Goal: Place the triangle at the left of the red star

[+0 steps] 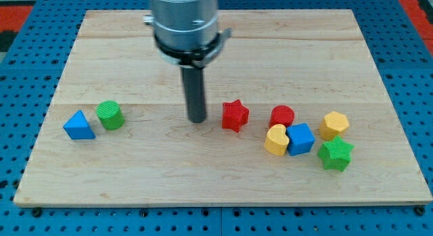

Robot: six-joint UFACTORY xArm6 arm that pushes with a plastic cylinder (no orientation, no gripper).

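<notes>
Tip (197, 120) far right of blue triangle (79, 126)

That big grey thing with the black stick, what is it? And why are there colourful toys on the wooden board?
It is the end of a robot arm. It has no hand, only a dark rod, and it holds nothing. My tip slides on the wooden board and pushes blocks. One camera looks down at the board.

Right now my tip rests just left of the red star. Far on the view's left sit the blue triangle and a green cylinder. On the right huddle a red cylinder, yellow heart, blue cube, yellow hexagon and green star.
</notes>
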